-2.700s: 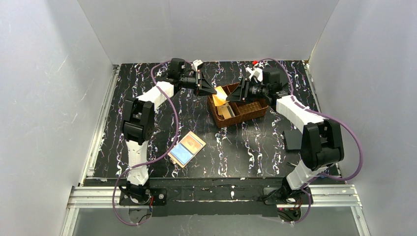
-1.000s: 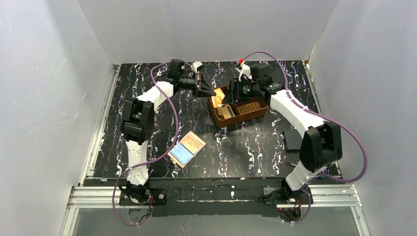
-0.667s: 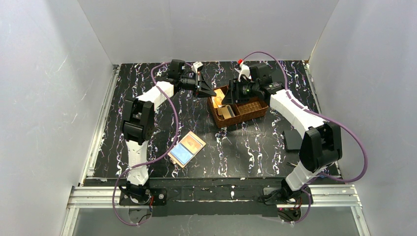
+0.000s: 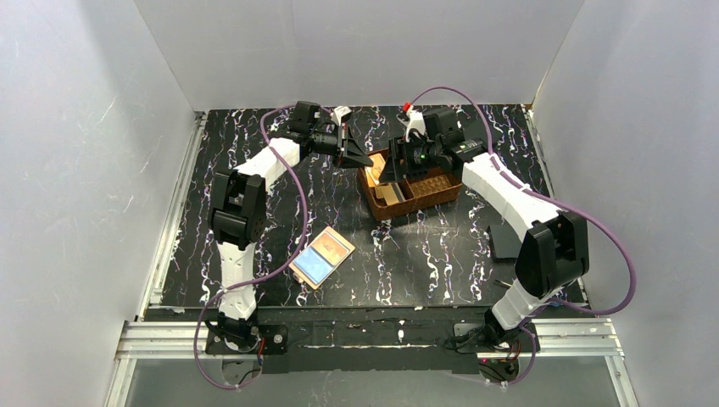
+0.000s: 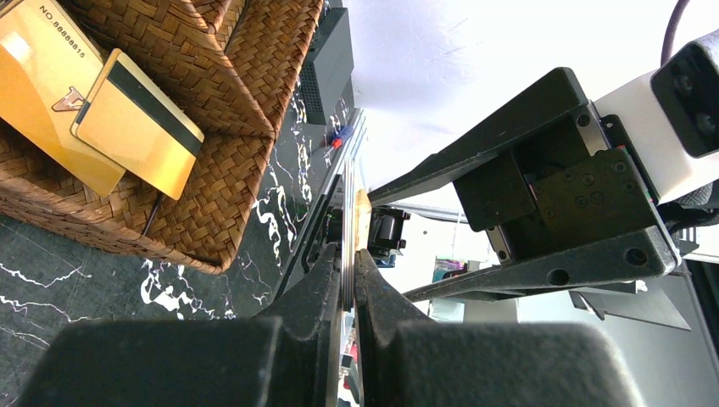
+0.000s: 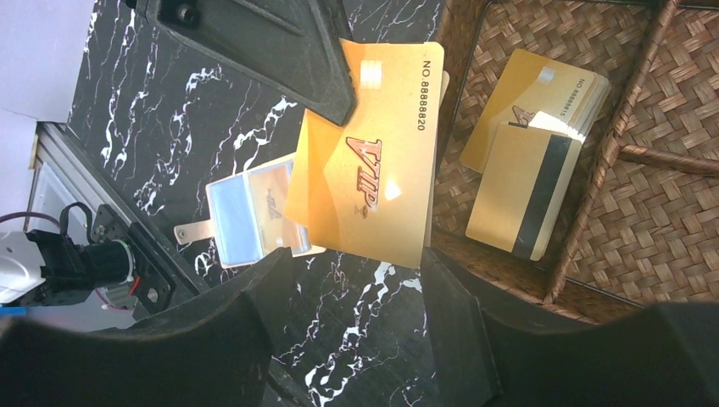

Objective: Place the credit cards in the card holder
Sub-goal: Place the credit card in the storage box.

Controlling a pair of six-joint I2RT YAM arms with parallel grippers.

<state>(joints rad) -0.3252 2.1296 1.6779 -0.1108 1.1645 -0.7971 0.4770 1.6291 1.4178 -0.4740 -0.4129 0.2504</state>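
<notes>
Card holder sat nearest the arm bases. It lay open and flat on the black marbled table, blue and orange inner faces up, in front of the left arm and well apart from both grippers.

Next back, right of centre, was the brown woven basket. Its left compartment held the basket cards, a small gold stack. One showed a printed number, and the one overlapping it on top was stripe side up.

Furthest back, both grippers met over the basket's left rim. Left gripper was clamped tight on a small fanned stack of gold VIP cards. The left wrist view showed them edge-on between the fingers. In the right wrist view one left finger covered the cards' upper corner. The cards hung tilted in the air, partly over the basket rim and partly over the table, clear of both.

Right gripper faced them from the basket side. Its jaws were spread wide, one finger on either side of the cards' lower edge. I couldn't tell whether the pads touched the cards' edges. The only firm hold on them that I could see was the left one.
</notes>
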